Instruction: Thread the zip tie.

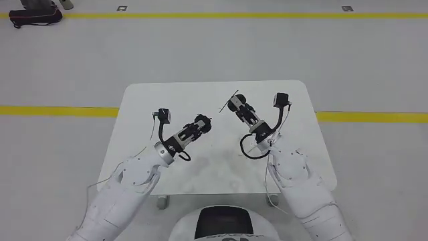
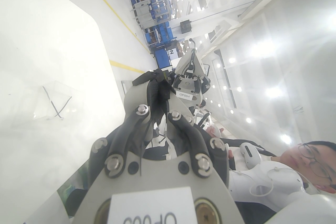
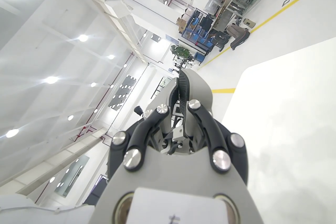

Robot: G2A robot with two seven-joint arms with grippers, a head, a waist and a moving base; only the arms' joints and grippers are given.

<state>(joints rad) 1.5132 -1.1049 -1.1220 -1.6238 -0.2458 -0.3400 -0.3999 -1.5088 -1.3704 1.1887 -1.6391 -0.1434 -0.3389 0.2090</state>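
White tbl (image 1: 200,94); grey floor (image 1: 200,53) w/ yellow lines (image 1: 200,15)

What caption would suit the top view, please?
Above the white table, the right gripper holds a thin zip tie opposite the left gripper.

Over the middle of the worktop (image 1: 147,100) your left tool (image 1: 206,121) and right tool (image 1: 232,104) point at each other, with only a narrow gap between them. The zip tie (image 1: 223,108) pinched in the right tool slants across the far end of that gap. Wider room to pass lies toward the worktop's far edge and both its sides.
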